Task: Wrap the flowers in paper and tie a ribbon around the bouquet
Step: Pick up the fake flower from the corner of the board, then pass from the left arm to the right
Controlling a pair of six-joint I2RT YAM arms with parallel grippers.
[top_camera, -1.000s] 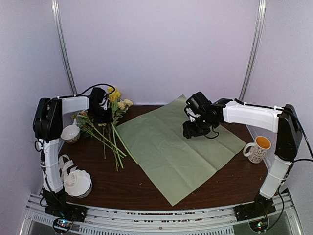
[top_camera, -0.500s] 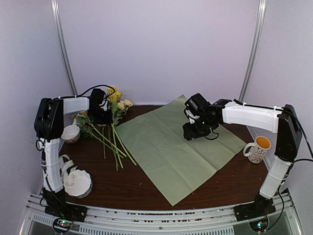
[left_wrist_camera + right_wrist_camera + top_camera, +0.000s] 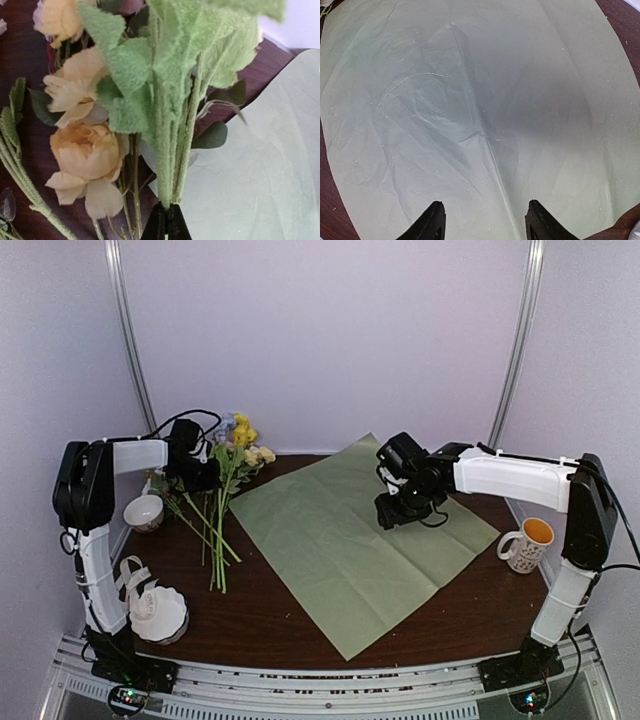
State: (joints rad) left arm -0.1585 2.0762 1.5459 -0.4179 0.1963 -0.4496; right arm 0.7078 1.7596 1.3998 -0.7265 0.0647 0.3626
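Observation:
The flowers [image 3: 228,455] are at the table's back left, their long green stems [image 3: 216,540] trailing toward the front. My left gripper [image 3: 198,472] is shut on a few fuzzy green stems [image 3: 172,150]; its jaws [image 3: 166,220] pinch them just below the leaves. Yellow-peach blossoms [image 3: 85,150] hang to the left of them. The sage green paper [image 3: 350,530] lies flat mid-table. My right gripper [image 3: 400,512] hovers open over its back part, with only creased paper [image 3: 470,100] between the fingers [image 3: 431,222]. The cream-white ribbon [image 3: 135,575] loops beside the scalloped bowl. No wrapped bouquet is in view.
A white scalloped bowl [image 3: 162,615] sits at the front left and a small white cup [image 3: 145,512] stands behind it by the left arm. A printed mug [image 3: 527,543] with orange inside stands at the right edge. A lavender backdrop closes the back.
My left gripper has closed on the stems and moved left and back, swinging the stems with it so that they now run nearly straight toward the front. The right arm has barely moved.

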